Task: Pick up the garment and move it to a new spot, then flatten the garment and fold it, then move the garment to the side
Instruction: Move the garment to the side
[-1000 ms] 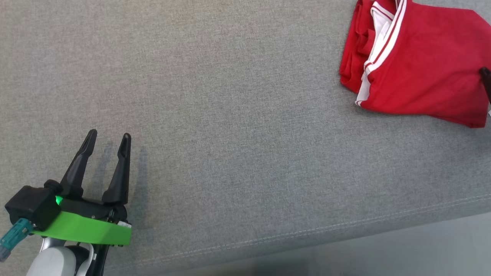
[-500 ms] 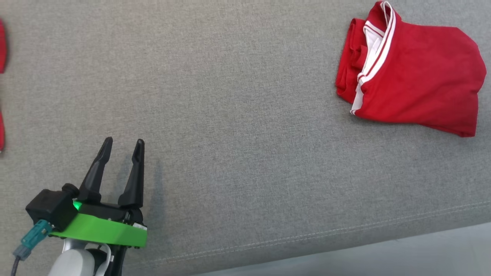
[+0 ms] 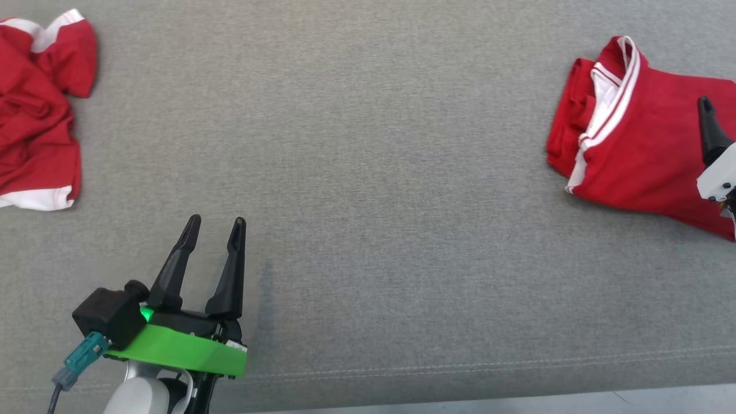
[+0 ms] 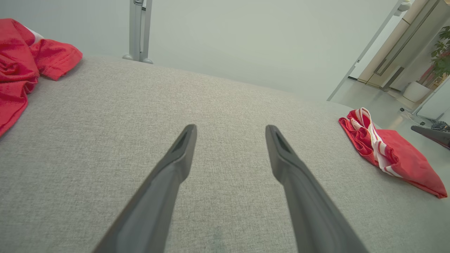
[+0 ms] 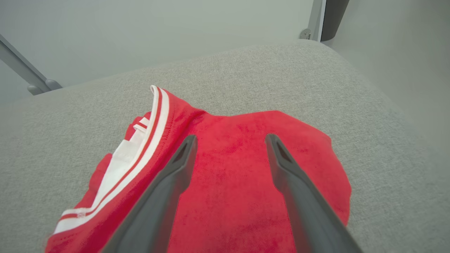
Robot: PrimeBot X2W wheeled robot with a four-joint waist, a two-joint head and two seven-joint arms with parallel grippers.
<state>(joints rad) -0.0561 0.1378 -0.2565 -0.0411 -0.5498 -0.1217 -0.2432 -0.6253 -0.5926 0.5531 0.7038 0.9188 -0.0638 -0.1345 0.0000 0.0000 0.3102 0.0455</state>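
Lying apart, two garments, folded garment (image 3: 650, 150) and crumpled garment (image 3: 34, 115); left gripper (image 3: 217, 220), right gripper (image 5: 230, 139) gape empty.

The head camera looks steeply down from above onto the grey cushion (image 3: 368, 172). It is far enough back to take in the near seam, the crumpled garment (image 3: 34, 115) at the left edge and the folded garment (image 3: 638, 155) at the right. The left wrist camera sits low over the cushion behind the left gripper (image 4: 230, 128), facing along its fingers across the fabric toward a pale wall (image 4: 246, 42). It shares both garments and the cloth between them with the head view. The right wrist camera rides behind the right gripper (image 5: 230, 138), close above the folded garment, tilted forward and down, sharing that garment with both other views.
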